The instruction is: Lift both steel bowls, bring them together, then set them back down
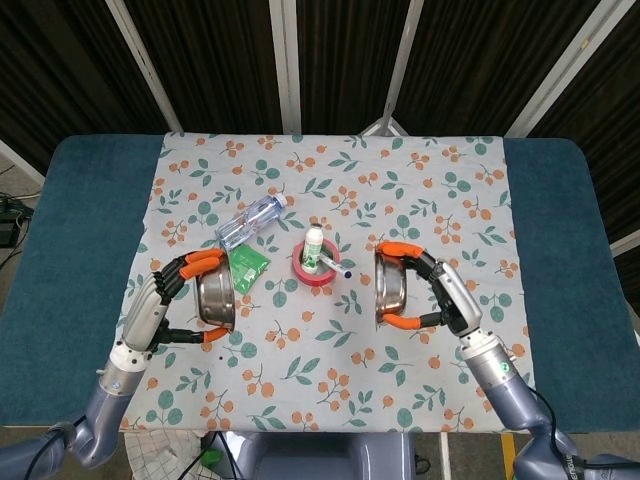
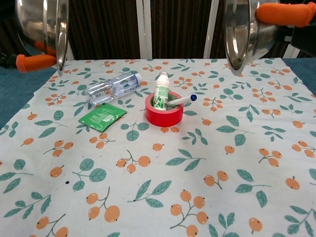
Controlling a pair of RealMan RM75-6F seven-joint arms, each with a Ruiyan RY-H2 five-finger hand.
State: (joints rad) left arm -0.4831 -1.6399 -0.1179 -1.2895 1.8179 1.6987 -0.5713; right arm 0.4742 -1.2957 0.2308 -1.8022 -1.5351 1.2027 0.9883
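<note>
1. Lower left of head view: left hand (image 1: 160, 305) has fingers wrapped over the rim of the left steel bowl (image 1: 214, 296), held clear of the tablecloth (image 1: 420, 180).
2. Lower right: right hand (image 1: 440, 295) clamps the right steel bowl (image 1: 387, 290) likewise.
3. Both bowls are tipped on edge, mouths facing inward, probably for rim-to-rim meeting.
4. Bowls are well apart; the red tape roll (image 1: 316, 266) sits below and between them, so height likely matters.

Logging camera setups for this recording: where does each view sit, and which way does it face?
Head view: high above, looking down at the floral tablecloth; both arms and hands show, left hand, right hand, each holding a steel bowl.
Chest view: low at the near edge, looking across the table toward the dark curtain; only orange-tipped fingers and bowls show.
Shared: red tape roll, clear plastic bottle.
</note>
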